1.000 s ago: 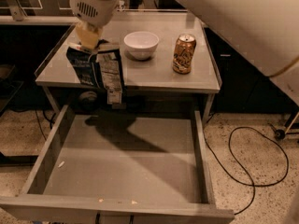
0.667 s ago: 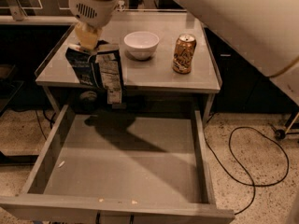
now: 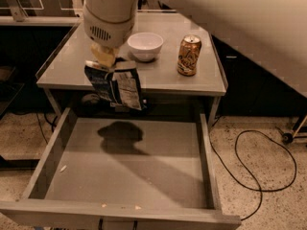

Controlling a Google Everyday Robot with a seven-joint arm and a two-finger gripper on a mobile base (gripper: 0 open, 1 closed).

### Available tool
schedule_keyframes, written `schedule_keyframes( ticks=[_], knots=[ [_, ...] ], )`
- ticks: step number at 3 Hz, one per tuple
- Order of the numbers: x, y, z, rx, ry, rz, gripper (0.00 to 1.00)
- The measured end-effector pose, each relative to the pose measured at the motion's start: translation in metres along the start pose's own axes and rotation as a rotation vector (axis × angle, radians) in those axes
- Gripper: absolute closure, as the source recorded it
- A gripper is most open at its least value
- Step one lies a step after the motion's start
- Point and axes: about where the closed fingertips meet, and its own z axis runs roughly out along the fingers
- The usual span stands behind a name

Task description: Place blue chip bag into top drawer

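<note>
My gripper (image 3: 106,56) hangs from the arm at the upper left and is shut on the top of the blue chip bag (image 3: 115,85). The crinkled dark-blue bag with white lettering dangles over the table's front edge, above the back left of the open top drawer (image 3: 124,162). The bag's shadow lies on the drawer floor just below it. The wide grey drawer is pulled fully out and holds only a few crumbs.
A white bowl (image 3: 146,45) and an orange-brown soda can (image 3: 188,55) stand on the grey tabletop (image 3: 163,78) behind the bag. My arm crosses the upper right. A black cable (image 3: 259,162) loops on the speckled floor at right.
The gripper has carried the bag forward and right, from over the table's left part to its front edge above the drawer.
</note>
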Motion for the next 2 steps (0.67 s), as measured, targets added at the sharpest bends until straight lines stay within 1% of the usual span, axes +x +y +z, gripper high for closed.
schedule_keyframes(
  ticks=[1,2],
  knots=[
    [0.0292,0.0285,0.0276,-0.029,0.041,0.056,1.00],
    [0.0291,0.0279,0.0271,-0.028,0.039,0.056,1.00]
  ],
)
